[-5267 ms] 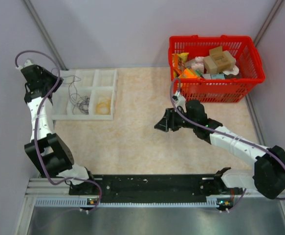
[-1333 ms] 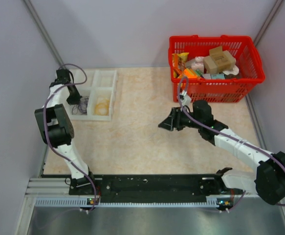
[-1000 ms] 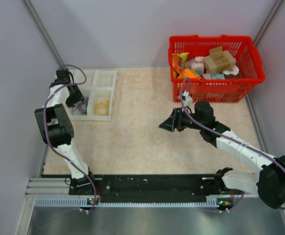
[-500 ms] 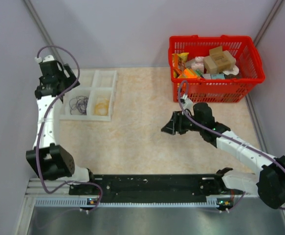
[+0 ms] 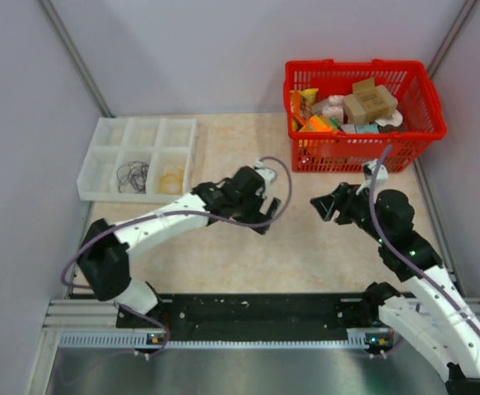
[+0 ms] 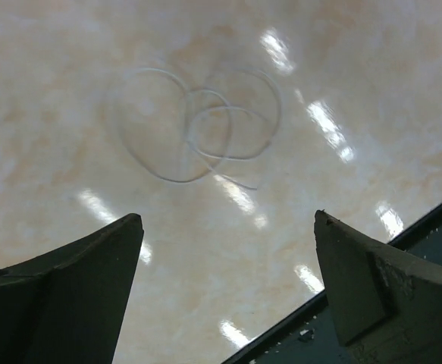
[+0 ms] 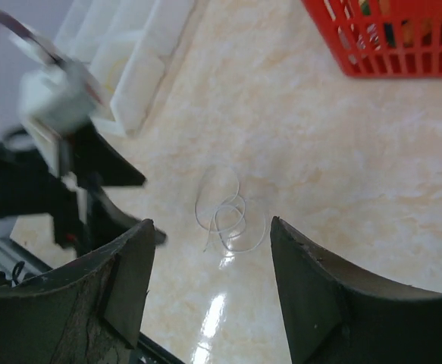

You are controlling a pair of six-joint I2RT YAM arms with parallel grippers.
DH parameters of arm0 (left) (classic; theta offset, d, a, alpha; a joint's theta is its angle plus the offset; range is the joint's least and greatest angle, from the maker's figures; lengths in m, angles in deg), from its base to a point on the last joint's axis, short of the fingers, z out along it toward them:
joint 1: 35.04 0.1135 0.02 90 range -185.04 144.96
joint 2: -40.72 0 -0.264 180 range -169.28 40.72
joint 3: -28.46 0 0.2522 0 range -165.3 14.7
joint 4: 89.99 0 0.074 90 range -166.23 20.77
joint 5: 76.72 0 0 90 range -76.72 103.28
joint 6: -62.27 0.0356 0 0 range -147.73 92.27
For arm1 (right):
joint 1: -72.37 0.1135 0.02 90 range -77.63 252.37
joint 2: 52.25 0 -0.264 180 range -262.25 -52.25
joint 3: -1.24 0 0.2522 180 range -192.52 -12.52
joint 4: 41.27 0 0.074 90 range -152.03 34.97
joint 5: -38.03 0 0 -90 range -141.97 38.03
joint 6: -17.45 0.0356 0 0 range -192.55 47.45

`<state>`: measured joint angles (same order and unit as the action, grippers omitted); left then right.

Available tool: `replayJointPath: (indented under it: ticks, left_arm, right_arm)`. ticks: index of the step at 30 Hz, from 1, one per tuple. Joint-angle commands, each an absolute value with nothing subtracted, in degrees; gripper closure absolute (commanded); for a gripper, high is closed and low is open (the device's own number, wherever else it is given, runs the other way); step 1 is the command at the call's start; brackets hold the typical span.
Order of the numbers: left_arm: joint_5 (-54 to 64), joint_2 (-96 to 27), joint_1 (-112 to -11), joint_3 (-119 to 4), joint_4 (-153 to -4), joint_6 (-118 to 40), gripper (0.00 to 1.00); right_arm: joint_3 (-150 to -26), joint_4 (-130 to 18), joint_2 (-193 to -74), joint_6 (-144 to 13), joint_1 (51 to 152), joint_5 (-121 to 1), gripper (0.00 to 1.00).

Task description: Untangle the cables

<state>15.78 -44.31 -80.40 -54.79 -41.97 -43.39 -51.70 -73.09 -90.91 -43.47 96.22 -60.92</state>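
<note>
A thin whitish cable (image 6: pixel 198 125) lies in loose overlapping loops on the beige table, apart from the other cables. In the left wrist view it sits ahead of my left gripper (image 6: pixel 227 218), which is open and empty. My right gripper (image 7: pixel 211 223) is also open, hovering over the same whitish cable (image 7: pixel 224 212) with nothing between its fingers. From above, the left gripper (image 5: pixel 258 204) and right gripper (image 5: pixel 326 206) face each other mid-table. A dark cable coil (image 5: pixel 131 174) and a yellowish coil (image 5: pixel 172 178) lie in separate compartments of the white tray (image 5: pixel 100 156).
A red basket (image 5: pixel 363 156) full of packages stands at the back right, close behind the right gripper. The white tray's rim (image 7: pixel 141 72) shows at the upper left of the right wrist view. The dark base rail (image 5: pixel 256 311) runs along the near edge.
My left arm has swung from the tray at the back left to mid-table, its jaws opening wide. The right gripper has shifted to the right, away from the centre.
</note>
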Motion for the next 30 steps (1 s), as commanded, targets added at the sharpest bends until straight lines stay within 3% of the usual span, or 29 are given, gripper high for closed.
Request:
replayJointPath:
  ticks: [1, 4, 9, 14, 24, 30]
  left_arm:
    - [16.95, -53.56, -91.26, -57.53, -43.54, -42.16, 0.01]
    - [24.34, -59.45, -95.85, -62.10, -41.35, -40.83, 0.01]
    - [22.33, -65.79, -96.03, -66.85, -39.76, -39.08, 0.01]
    - [27.42, -69.13, -95.86, -68.10, -39.14, -37.58, 0.01]
    - [15.56, -72.91, -88.47, -68.62, -40.90, -35.73, 0.07]
    - [16.00, -77.22, -87.34, -68.01, -40.81, -36.52, 0.31]
  right_arm:
    - [-54.97, -77.61, -82.24, -44.69, 95.74, -53.99, 0.37]
    - [-55.59, -78.32, -78.89, -44.96, 95.66, -53.64, 0.36]
    - [-55.77, -79.20, -79.32, -44.61, 95.66, -55.57, 0.36]
    - [-55.24, -78.93, -80.20, -44.08, 95.74, -56.62, 0.36]
    - [-55.24, -77.88, -81.25, -44.17, 95.74, -58.47, 0.36]
    - [-54.97, -77.09, -81.96, -44.08, 95.74, -59.44, 0.36]
